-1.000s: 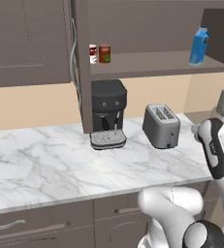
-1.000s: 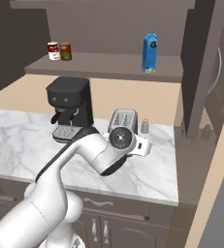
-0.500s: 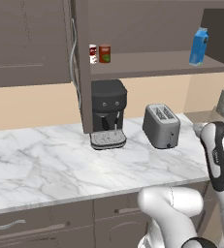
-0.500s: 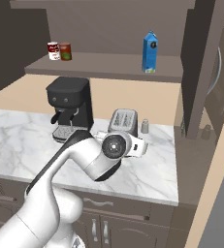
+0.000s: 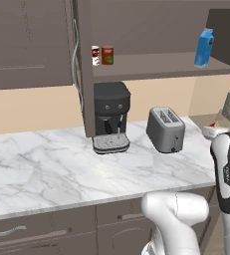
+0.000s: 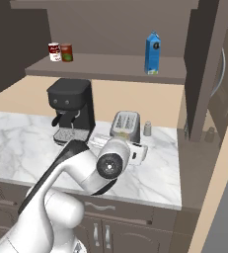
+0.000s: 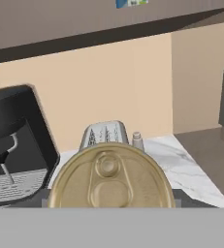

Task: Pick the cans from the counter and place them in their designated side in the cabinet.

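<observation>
The dark brown cabinet [image 5: 32,45] hangs over the white marble counter [image 5: 47,174], its long shelf carrying a blue carton [image 6: 153,53] at one end and, at the other, a white can with red marks [image 6: 54,51] touching a dark red-brown can [image 6: 66,52]. On the counter stand a black coffee machine [image 6: 72,111] and, beside it, a silver toaster [image 5: 166,129]. In the hand view a gold can lid [image 7: 111,179] (pull-tab facing the camera) sits just before the gripper; whether the jaws clamp it I cannot tell.
</observation>
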{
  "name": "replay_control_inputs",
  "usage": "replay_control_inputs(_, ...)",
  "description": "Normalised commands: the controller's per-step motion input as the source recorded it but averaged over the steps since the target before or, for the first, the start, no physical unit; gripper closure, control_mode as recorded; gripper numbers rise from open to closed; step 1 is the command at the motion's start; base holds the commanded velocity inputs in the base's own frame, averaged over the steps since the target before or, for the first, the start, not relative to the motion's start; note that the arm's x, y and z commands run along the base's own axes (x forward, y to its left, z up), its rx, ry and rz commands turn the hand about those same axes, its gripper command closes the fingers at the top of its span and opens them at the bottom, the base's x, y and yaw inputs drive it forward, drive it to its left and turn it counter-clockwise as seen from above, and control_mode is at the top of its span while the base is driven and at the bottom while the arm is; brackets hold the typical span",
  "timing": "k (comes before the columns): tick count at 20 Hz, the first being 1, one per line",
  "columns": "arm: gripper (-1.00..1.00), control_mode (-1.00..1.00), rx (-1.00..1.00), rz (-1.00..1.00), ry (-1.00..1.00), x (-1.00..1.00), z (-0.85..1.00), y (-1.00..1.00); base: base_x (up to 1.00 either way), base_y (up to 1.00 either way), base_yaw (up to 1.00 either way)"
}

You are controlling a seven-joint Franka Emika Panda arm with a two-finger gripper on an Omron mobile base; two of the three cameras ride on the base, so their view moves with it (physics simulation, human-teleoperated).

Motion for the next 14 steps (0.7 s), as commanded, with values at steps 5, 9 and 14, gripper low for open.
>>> replay_control_inputs(5,1.0,-1.0,0.0,0.0,-0.09,-0.13,0.24,0.12,0.0,0.0,0.0)
replay_control_inputs(9,1.0,-1.0,0.0,0.0,-0.03,-0.09,0.31,0.16,0.0,0.0,0.0)
replay_control_inputs(14,1.0,-1.0,0.0,0.0,0.01,-0.06,0.33,0.14,0.0,0.0,0.0)
